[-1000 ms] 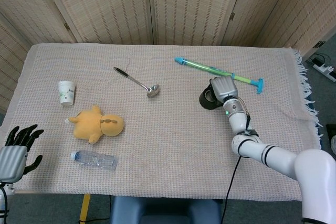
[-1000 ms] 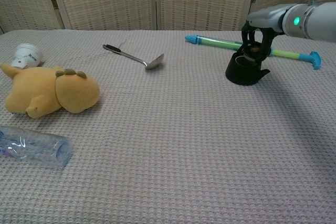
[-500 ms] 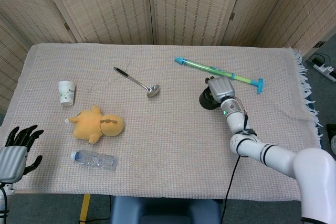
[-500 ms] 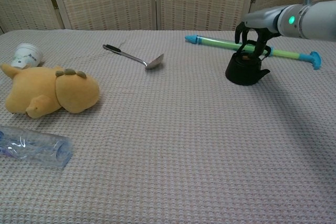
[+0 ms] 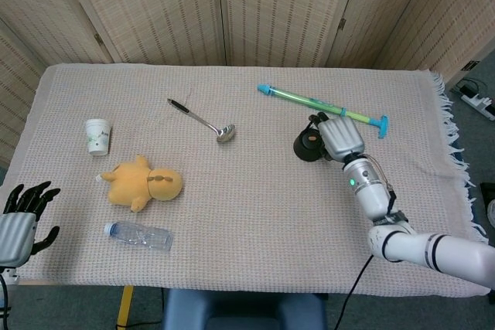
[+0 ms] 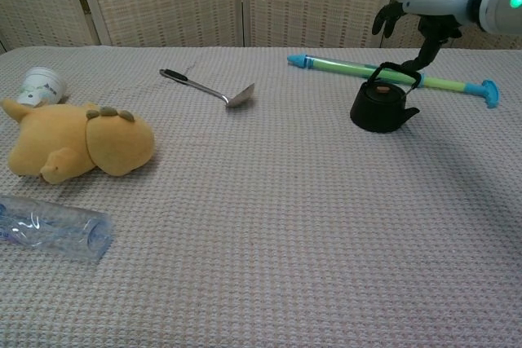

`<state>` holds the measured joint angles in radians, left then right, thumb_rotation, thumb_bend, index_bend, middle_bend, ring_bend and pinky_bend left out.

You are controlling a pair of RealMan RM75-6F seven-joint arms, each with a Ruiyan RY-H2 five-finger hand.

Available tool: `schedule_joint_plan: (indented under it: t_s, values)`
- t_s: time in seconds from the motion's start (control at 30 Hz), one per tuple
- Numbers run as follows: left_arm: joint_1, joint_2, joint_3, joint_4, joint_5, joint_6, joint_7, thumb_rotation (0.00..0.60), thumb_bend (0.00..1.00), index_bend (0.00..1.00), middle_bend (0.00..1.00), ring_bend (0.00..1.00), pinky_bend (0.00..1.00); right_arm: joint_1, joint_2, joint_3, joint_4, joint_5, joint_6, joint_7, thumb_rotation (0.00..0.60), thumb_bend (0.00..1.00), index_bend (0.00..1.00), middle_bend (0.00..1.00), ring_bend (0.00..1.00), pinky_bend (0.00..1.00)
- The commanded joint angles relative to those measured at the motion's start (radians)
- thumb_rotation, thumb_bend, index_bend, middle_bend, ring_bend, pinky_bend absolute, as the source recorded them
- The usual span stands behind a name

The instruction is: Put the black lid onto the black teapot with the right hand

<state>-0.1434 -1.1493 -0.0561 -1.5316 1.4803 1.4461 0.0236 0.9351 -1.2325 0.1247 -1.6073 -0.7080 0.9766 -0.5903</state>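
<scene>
Fingers of the right hand (image 6: 424,7) spread apart, holding nothing, raised just above and right of the squat black teapot (image 6: 380,109); its round black lid (image 6: 382,89) already sits on top.

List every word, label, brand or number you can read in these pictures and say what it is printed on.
None can be read.
Paper cup: a green printed mark on its side, too small and blurred to read.
Water bottle: no legible label.
Black teapot, ladle and plush toy: no text visible.
</scene>
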Motion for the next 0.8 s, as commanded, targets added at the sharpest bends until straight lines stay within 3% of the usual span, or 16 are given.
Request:
schedule_joint_plan:
  t_s: [0.03, 0.13, 0.33, 0.43, 0.6, 0.8]
  values:
    - [-0.006, -0.003, -0.003, -0.002, -0.001, -0.007, 0.005, 0.600, 0.28, 0.16, 0.07, 0.10, 0.00, -0.173, 0.132, -0.065, -0.189, -0.183, 0.229, 0.065, 0.600, 0.36, 0.17, 0.22, 0.17, 0.15]
    - [-0.015, -0.008, -0.010, -0.009, -0.002, -0.011, 0.016, 0.600, 0.28, 0.16, 0.07, 0.10, 0.00, -0.276, 0.162, -0.112, -0.239, -0.304, 0.350, 0.117, 0.600, 0.36, 0.16, 0.21, 0.09, 0.02]
    - [-0.023, -0.022, -0.022, -0.025, -0.008, -0.007, 0.044, 0.600, 0.28, 0.16, 0.08, 0.10, 0.00, -0.482, 0.169, -0.213, -0.213, -0.537, 0.565, 0.234, 0.600, 0.36, 0.15, 0.20, 0.07, 0.01]
    - [-0.027, -0.029, -0.026, -0.033, -0.012, -0.006, 0.055, 0.600, 0.28, 0.16, 0.07, 0.10, 0.00, -0.575, 0.154, -0.240, -0.183, -0.588, 0.651, 0.280, 0.600, 0.36, 0.13, 0.17, 0.07, 0.01]
    - [-0.028, -0.036, -0.030, -0.042, -0.015, -0.001, 0.061, 0.600, 0.28, 0.16, 0.07, 0.10, 0.00, -0.694, 0.144, -0.279, -0.140, -0.666, 0.732, 0.357, 0.600, 0.36, 0.12, 0.14, 0.07, 0.01]
    - [-0.031, -0.046, -0.032, -0.043, -0.016, 0.000, 0.064, 0.600, 0.28, 0.16, 0.07, 0.10, 0.00, -0.766, 0.145, -0.296, -0.055, -0.739, 0.742, 0.463, 0.600, 0.36, 0.10, 0.13, 0.07, 0.00]
